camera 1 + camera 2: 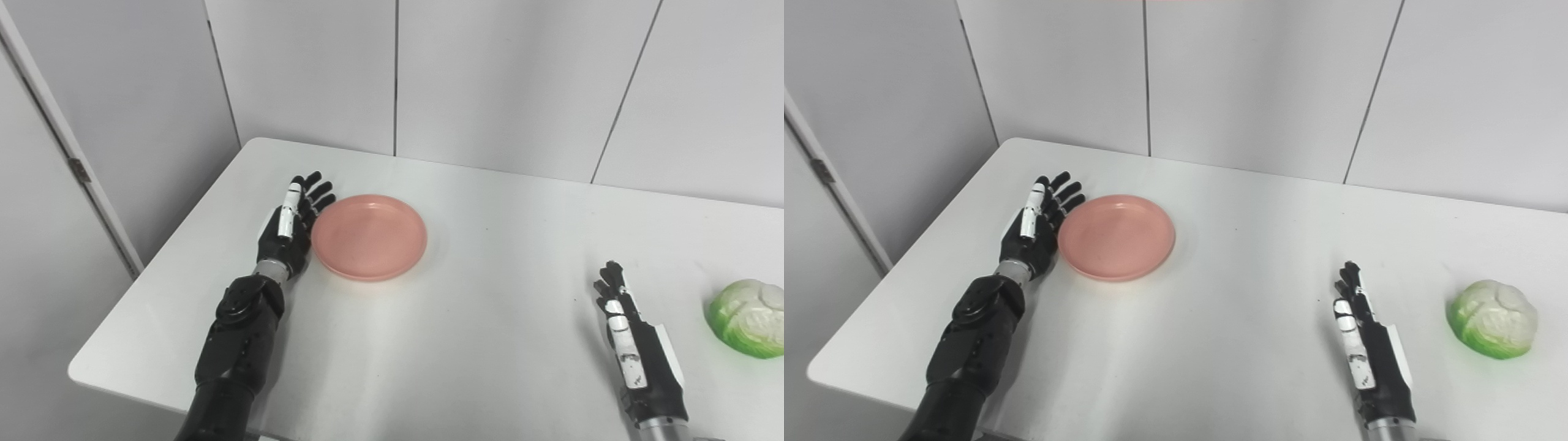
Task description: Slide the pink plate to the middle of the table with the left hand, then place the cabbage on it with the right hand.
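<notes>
Half cabbage [748, 317] (cut off, R edge)

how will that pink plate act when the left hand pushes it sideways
The pink plate looks shallow and rigid, so it should probably slide flat across the smooth table rather than tip. The open left hand sits at its rim; an off-centre push may spin it.

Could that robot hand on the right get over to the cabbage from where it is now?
Probably yes. The right robot hand is open and holds nothing, and the cabbage sits just beside it, farther right. Only bare table shows between them. The pink plate is far off on the other side.
</notes>
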Available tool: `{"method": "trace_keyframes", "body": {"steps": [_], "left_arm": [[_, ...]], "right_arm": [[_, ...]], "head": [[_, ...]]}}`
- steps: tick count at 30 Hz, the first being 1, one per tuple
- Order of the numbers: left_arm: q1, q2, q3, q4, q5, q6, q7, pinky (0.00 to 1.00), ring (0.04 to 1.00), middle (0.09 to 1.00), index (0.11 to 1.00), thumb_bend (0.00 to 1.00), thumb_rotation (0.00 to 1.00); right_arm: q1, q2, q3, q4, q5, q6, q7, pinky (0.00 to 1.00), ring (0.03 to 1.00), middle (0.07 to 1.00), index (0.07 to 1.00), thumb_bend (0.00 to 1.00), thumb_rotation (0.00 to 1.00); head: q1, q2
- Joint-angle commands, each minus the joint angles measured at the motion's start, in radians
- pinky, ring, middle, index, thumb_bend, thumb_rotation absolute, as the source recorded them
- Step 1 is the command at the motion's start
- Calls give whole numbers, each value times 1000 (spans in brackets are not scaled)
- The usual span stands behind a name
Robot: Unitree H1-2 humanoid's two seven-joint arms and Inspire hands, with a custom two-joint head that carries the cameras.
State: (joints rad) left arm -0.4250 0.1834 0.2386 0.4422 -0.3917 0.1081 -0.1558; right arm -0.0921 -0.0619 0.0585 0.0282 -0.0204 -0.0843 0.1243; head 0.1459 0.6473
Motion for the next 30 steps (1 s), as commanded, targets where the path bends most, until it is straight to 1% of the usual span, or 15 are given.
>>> {"method": "trace_keyframes", "body": {"steps": [1, 2, 5, 10, 12, 19, 24, 27, 30], "left_arm": [[2, -16, -22, -27, 1, 49, -8, 897, 887, 890, 887, 441, 1000], [6, -22, -28, -41, 1, 60, -11, 900, 890, 892, 891, 439, 1000], [13, -36, -43, -71, -4, 83, -18, 911, 898, 898, 896, 440, 1000], [35, -87, -72, -152, -10, 139, -18, 893, 887, 895, 895, 423, 1000], [43, -101, -81, -183, -13, 162, -20, 902, 894, 901, 898, 414, 1000], [77, -146, -121, -270, -12, 204, -28, 934, 915, 919, 908, 402, 1000], [103, -165, -133, -324, -18, 233, -28, 924, 911, 917, 911, 401, 1000], [121, -171, -128, -350, -29, 242, -35, 943, 927, 930, 920, 400, 1000], [136, -171, -130, -360, -30, 240, -35, 932, 925, 927, 917, 394, 1000]], "right_arm": [[39, 28, 17, 24, -2, 16, -11, 1000, 974, 991, 1000, 285, 1000], [38, 30, 19, 22, -8, 17, -13, 1000, 973, 990, 1000, 283, 1000], [36, 33, 24, 21, -17, 18, -16, 1000, 970, 989, 1000, 268, 1000], [35, 44, 27, 13, -32, 37, -22, 1000, 971, 989, 998, 275, 1000], [35, 49, 27, 8, -37, 45, -25, 1000, 972, 988, 995, 282, 1000], [29, 58, 36, 6, -56, 53, -34, 1000, 970, 987, 995, 278, 1000], [29, 61, 41, -5, -73, 71, -38, 1000, 974, 990, 998, 292, 1000], [31, 63, 43, -6, -78, 72, -41, 1000, 974, 989, 998, 285, 1000], [30, 67, 42, 0, -80, 69, -42, 999, 970, 984, 995, 289, 1000]], "head": [[1, -1], [-15, 4], [-28, 8], [-60, 20], [-70, 24], [-118, 42], [-143, 51], [-163, 55], [-178, 55]]}}
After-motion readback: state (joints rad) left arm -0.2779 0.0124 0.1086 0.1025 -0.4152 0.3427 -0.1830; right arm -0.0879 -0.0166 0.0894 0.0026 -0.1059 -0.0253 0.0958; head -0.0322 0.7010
